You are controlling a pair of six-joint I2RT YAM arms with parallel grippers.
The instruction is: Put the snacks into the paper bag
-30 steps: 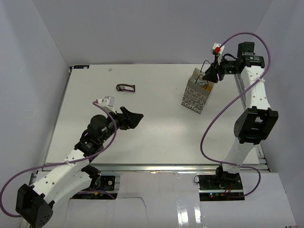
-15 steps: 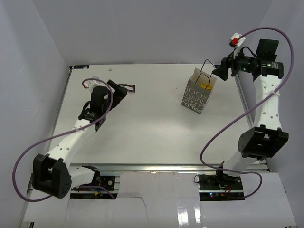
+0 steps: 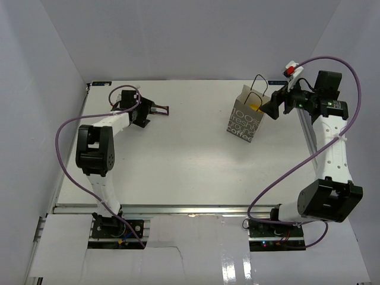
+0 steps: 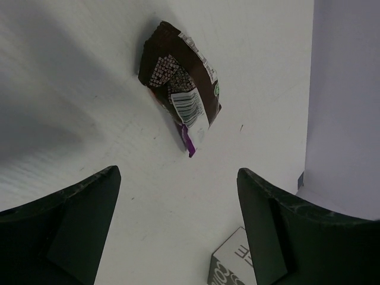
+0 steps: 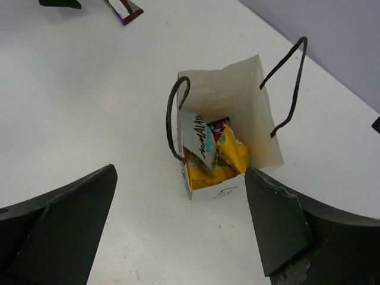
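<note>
The paper bag [image 3: 244, 122] stands upright at the back right, its mouth open. In the right wrist view its inner wall [image 5: 231, 83] shows, holding yellow packets [image 5: 234, 151], a white-grey packet [image 5: 199, 139] and a purple one. A dark brown snack packet [image 3: 159, 108] with a purple end lies flat at the back left; it also shows in the left wrist view [image 4: 178, 89]. My left gripper [image 3: 146, 113] is open and empty just left of that packet, its jaws [image 4: 177, 171] pointing at it. My right gripper [image 3: 270, 107] is open and empty beside the bag's top right, above the bag [image 5: 179, 169].
A small white scrap [image 3: 138, 87] lies near the table's back edge. Grey walls close in the back and both sides. A metal rail [image 3: 306, 127] runs along the table's right edge. The bag's corner [image 4: 228, 270] shows between my left fingers.
My left arm swung from mid-table to the back left, ending beside the dark brown packet. My right gripper rose off the bag's mouth, then settled at its right side.
</note>
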